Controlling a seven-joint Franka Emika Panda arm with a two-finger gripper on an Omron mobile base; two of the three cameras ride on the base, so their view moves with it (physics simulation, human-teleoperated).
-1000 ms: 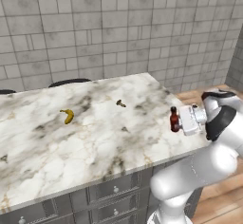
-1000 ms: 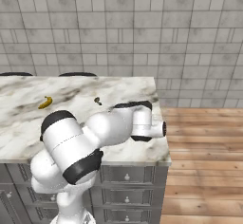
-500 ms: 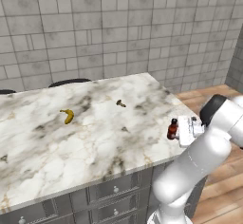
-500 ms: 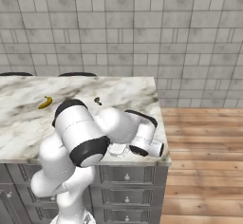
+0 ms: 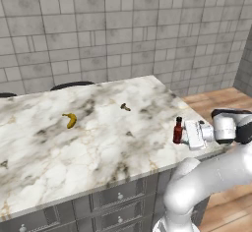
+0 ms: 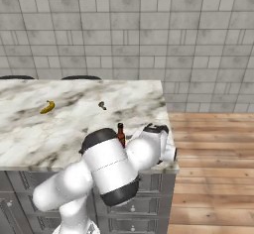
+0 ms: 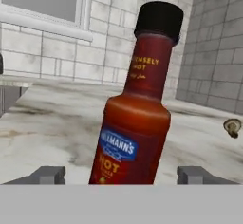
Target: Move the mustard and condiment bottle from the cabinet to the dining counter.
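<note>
The condiment bottle (image 5: 177, 130) stands on the dining counter (image 5: 88, 142), close to its right-hand edge and near the front corner. In the left base view it sits upright on the marble with its dark cap on top; in the right base view its neck and cap (image 6: 120, 133) rise just above the arm's white elbow, which hides the lower body. In the hand view the bottle (image 7: 137, 118) looms close, leaning a little to the right in that picture, its red-orange label with blue badge facing the camera.

The gripper (image 5: 185, 134) reaches in from the right, level with the bottle's body and directly beside it. In the hand view the two finger tips (image 7: 47, 174) stand spread wide, one on each side of the bottle's base with clear gaps between them and the glass, so the gripper is parted and not pinching the bottle.

Further out on the counter, a small dark brownish object (image 5: 125, 107) lies toward the back, well apart from the bottle; it shows too at the right edge of the hand view (image 7: 232, 127). A banana (image 5: 70, 120) lies farther left, well apart from both. Behind the counter runs a grey tiled wall (image 5: 113, 24), and a wooden floor (image 6: 213, 168) lies to the right.
</note>
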